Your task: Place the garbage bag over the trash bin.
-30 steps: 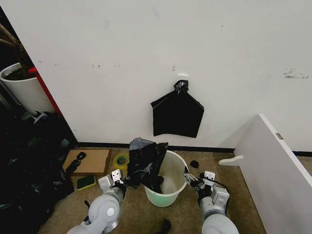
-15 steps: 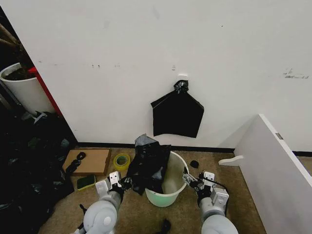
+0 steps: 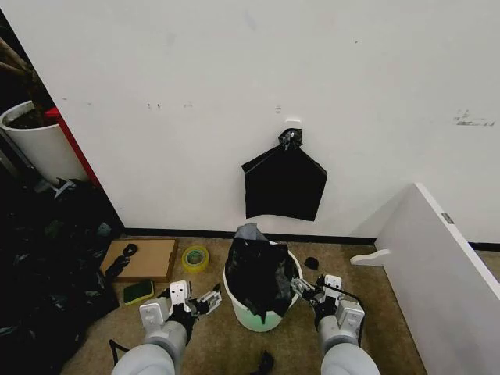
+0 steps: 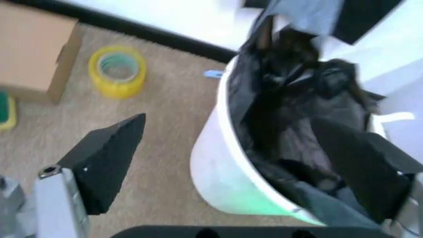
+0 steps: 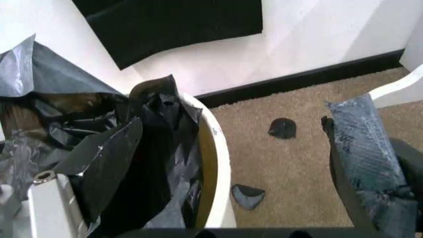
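Beige carpet runs to a white wall where a flat black bag point(image 3: 284, 184) hangs. From the head view, the garbage bag point(image 3: 260, 273), glossy and crinkled, sits bunched in the trash bin point(image 3: 237, 306), between the left tool point(image 3: 201, 301) and right tool point(image 3: 305, 288). The left wrist view adds a yellow tape roll point(image 4: 118, 70); that tool's fingers are apart, holding nothing. The right wrist view shows its fingers spread astride the rim.

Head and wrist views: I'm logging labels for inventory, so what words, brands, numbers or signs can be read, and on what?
None can be read in any view.
Tape roll: no legible print.
Cardboard box: plain, no label seen.
Trash bin and garbage bag: unmarked.
Bag on the wall: unmarked.
Wall marks: scuffs, not writing.
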